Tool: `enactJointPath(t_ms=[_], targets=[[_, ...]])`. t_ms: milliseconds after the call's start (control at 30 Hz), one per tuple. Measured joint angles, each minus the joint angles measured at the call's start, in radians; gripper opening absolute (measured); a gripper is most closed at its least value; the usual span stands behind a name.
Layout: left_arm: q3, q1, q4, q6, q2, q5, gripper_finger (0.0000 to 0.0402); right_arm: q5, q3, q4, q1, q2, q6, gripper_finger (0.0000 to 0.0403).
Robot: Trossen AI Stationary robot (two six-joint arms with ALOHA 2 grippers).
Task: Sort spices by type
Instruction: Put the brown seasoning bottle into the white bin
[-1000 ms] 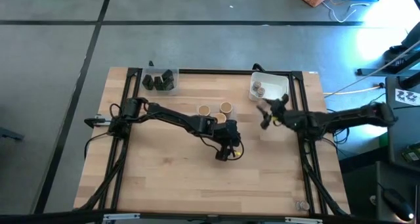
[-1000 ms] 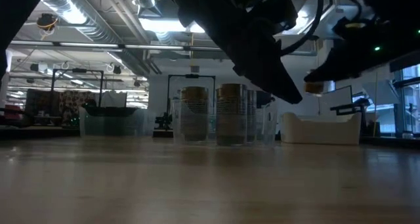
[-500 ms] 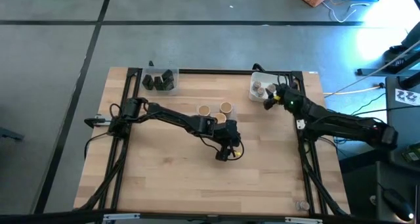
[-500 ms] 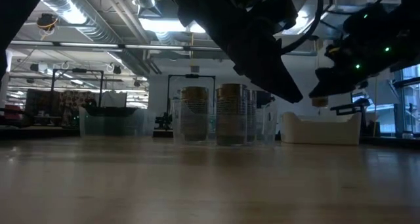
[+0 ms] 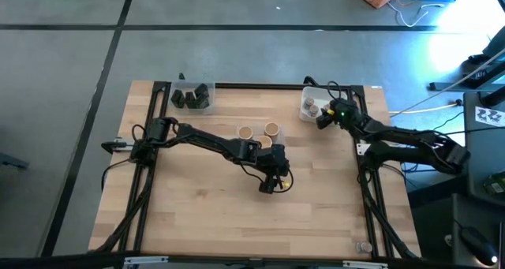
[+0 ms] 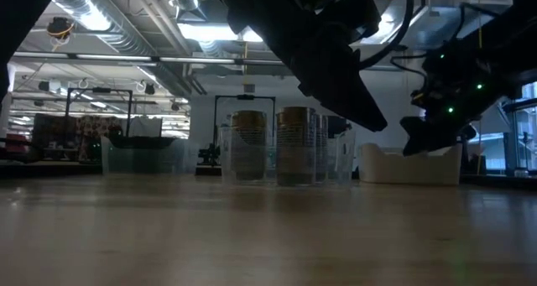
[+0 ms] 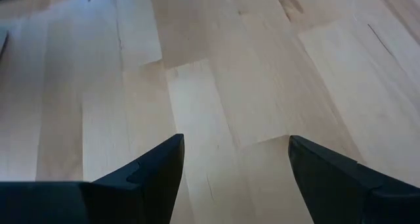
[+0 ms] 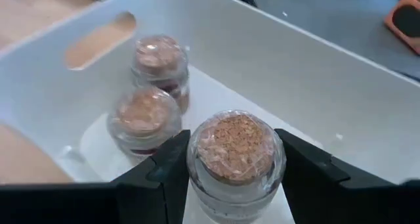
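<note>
My right gripper (image 5: 322,121) is over the white tub (image 5: 335,102) at the far right of the table, shut on a tiny round jar (image 8: 235,152) with a cork-brown top. Two more such jars (image 8: 157,58) (image 8: 144,115) stand on the tub floor beside it. My left gripper (image 5: 272,184) hangs open over bare wood at mid-table (image 7: 233,158). Tan cylinders (image 5: 245,132) (image 5: 271,128) stand upright on the table near the left arm. Dark blocky jars (image 5: 192,98) sit in a clear tub at the far left. My right gripper pinches the tiny jar by its glass sides just under the cork top (image 8: 197,175), one finger (image 8: 164,178) on each side. The fingers slant down into the white tub. The jar is upright; whether its base touches the tub floor I cannot tell.
The white tub's walls (image 8: 315,86) close in around the right gripper. A black frame rail (image 5: 260,86) runs along the table's far edge. In the low view the tan cylinders (image 6: 249,143) stand behind clear plastic, and the white tub (image 6: 409,164) is to their right. Open wood lies near.
My right gripper has carried the tiny jar from the table's right side toward the far edge and over the white tub, then lowered it inside between the tub walls. It has stayed shut on the jar throughout.
</note>
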Motion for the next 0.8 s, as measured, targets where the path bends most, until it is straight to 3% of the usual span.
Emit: enactJointPath(t_ms=[267, 567, 800], targets=[[0.0, 0.0, 0.0, -0.003, 0.0, 0.0, 0.0255, -0.007, 0.003, 0.034, -0.01, 0.085, 0.018, 0.0195], [0.0, 0.0, 0.0, -0.003, 0.0, 0.0, 0.0255, -0.009, 0.003, 0.05, -0.01, 0.092, 0.008, 0.0255], [0.0, -0.005, -0.001, -0.023, 0.001, 0.0, 0.0255, -0.078, 0.037, -0.082, 0.0, -0.006, -0.029, 0.0283]])
